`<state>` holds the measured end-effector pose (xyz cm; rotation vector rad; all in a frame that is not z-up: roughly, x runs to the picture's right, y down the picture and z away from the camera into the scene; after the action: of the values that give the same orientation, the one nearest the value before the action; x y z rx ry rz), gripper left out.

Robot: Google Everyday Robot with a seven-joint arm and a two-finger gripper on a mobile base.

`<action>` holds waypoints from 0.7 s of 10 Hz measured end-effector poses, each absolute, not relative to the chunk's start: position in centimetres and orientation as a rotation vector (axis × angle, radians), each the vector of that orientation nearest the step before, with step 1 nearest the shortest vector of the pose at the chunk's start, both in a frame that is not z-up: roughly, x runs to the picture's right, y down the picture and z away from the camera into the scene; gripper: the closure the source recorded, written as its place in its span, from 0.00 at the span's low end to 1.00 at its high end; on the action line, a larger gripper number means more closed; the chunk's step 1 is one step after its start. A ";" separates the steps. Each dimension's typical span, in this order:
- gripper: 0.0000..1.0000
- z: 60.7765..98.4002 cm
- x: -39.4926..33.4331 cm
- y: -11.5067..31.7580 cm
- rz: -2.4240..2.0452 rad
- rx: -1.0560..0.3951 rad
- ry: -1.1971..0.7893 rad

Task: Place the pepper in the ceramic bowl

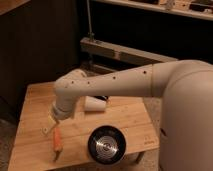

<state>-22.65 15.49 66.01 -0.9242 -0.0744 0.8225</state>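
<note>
The gripper (49, 128) sits high over the table's (30, 107) left part, just beside the upper end of the pepper (57, 142); whether it is released or clenched cannot be told. The pepper lies on the table, left of the bowl (106, 145) and apart from it

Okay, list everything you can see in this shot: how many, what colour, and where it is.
pepper: one, orange, front left of the table, left of the bowl.
ceramic bowl: one, glossy black, near the table's front edge, nothing in it.
cup: one, white, mid-table, partly hidden behind the arm.
table: one, light wood, under all three.
metal frame: one, grey, behind the table.
arm: one, white, reaching in from the right.
gripper: one, pale, high over the table's left side, by the pepper's far end.
</note>
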 end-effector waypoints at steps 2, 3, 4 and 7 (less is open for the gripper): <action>0.20 66.1 -22.6 15.4 0.823 -0.923 -0.074; 0.20 66.1 -22.6 15.5 0.821 -0.924 -0.074; 0.20 66.1 -22.6 15.5 0.822 -0.923 -0.074; 0.20 66.8 -22.0 15.6 0.883 -0.893 -0.024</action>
<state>-22.03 15.64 66.81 -0.8928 -0.0240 0.8830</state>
